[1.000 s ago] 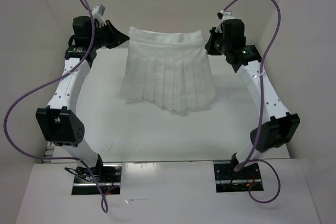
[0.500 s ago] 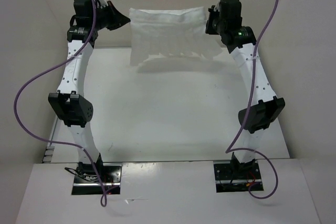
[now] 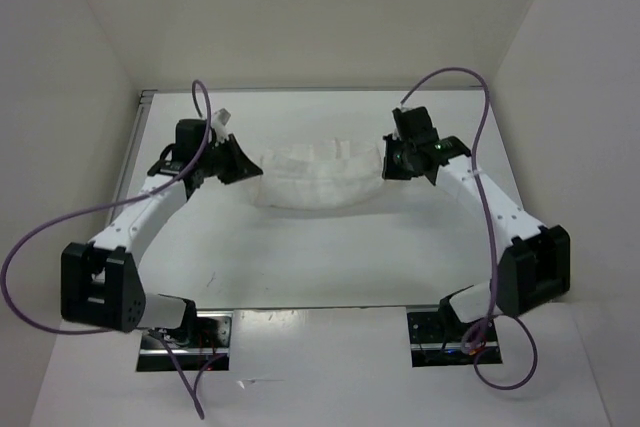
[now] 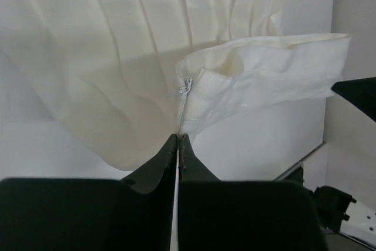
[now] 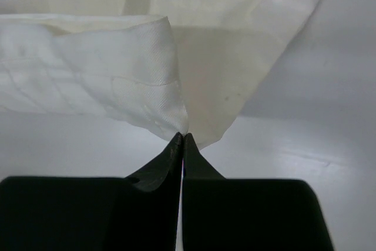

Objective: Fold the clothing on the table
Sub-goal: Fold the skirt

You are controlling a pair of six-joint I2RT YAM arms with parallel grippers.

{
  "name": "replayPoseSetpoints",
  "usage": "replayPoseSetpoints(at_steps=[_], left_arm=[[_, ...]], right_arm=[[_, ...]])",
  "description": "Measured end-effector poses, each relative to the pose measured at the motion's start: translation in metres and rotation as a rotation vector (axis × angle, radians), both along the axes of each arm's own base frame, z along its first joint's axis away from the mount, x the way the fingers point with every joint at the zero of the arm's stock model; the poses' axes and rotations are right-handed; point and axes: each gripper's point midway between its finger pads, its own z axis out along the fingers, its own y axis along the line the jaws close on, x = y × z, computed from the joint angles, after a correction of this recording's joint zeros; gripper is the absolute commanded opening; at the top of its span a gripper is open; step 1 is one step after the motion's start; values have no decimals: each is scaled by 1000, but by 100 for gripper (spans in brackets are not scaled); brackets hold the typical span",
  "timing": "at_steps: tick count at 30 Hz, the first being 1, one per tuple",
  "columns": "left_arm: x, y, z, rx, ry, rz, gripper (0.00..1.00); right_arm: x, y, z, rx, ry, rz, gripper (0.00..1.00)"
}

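1 white pleated skirt [image 3: 315, 175] held up over 1 bench [image 3: 320, 257]; 2 hands, L hand [image 3: 252, 168] & R hand [image 3: 386, 161], each pinching its waistband end.

The right fingers [image 5: 164, 166], black and pressed tight together, pinch a corner of the white garment [image 5: 88, 69]. A thick folded band runs left from the pinch; a thinner layer spreads behind it, above the glossy white surface [image 5: 305, 145].

no readable text, labels or numbers anywhere.
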Motion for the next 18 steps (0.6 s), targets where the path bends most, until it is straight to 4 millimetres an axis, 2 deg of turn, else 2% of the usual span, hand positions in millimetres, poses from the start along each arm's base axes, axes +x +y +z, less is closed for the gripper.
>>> replayPoseSetpoints(at_steps=[3, 4, 6, 9, 14, 18], left_arm=[[-39, -3, 2, -8, -5, 4, 0], [-47, -2, 7, -11, -26, 10, 0], [-51, 0, 14, -17, -45, 32, 0], [-43, 1, 7, -8, -39, 47, 0], [-26, 7, -32, 45, 63, 86, 0], [-11, 11, -39, 74, 78, 115, 0]], right_arm=[[-48, 15, 2, 72, 18, 26, 0], [-59, 18, 3, 93, 26, 32, 0], [-69, 19, 0, 118, 43, 18, 0], [-68, 19, -12, 110, 80, -2, 0], [-54, 14, -40, 33, 145, -40, 0], [-35, 14, -37, 0, 118, -64, 0]])
